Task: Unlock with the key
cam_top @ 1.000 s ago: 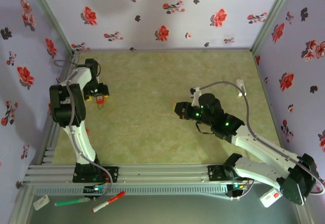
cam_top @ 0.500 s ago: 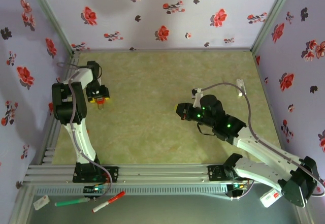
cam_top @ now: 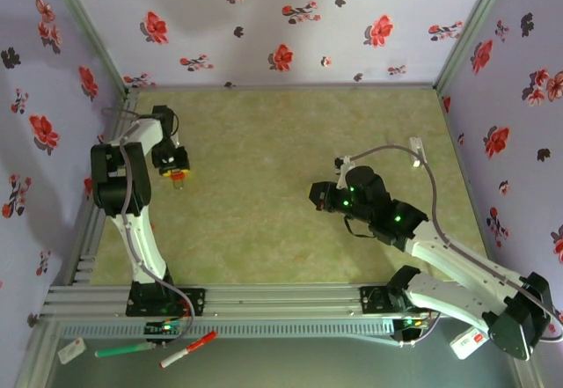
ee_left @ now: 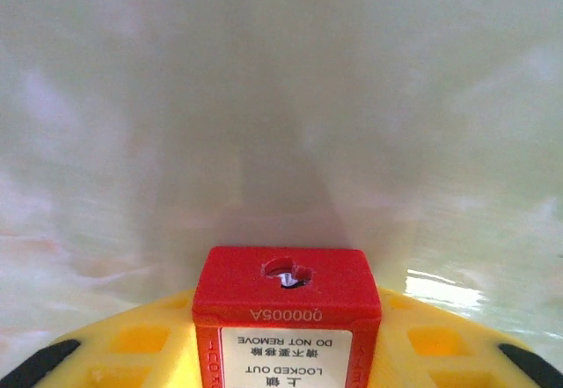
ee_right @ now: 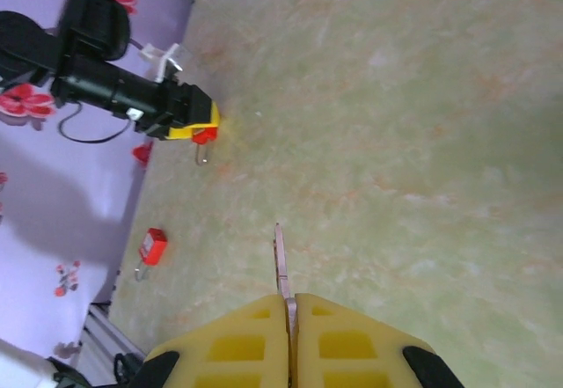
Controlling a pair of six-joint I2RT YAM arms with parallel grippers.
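A red padlock (ee_left: 286, 304), keyhole (ee_left: 286, 274) exposed, is gripped; a thin metal key (ee_right: 280, 260) is gripped well right of it.

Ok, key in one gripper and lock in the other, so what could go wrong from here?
1. The key juts out thin from the right gripper, pinched only at one end. It may pivot on contact.
2. The keyhole on the red padlock in the left gripper is small, and the arms are far apart. A slight misalignment could miss it.
3. A second padlock lies on the table near the wall and might be mistaken for the target.
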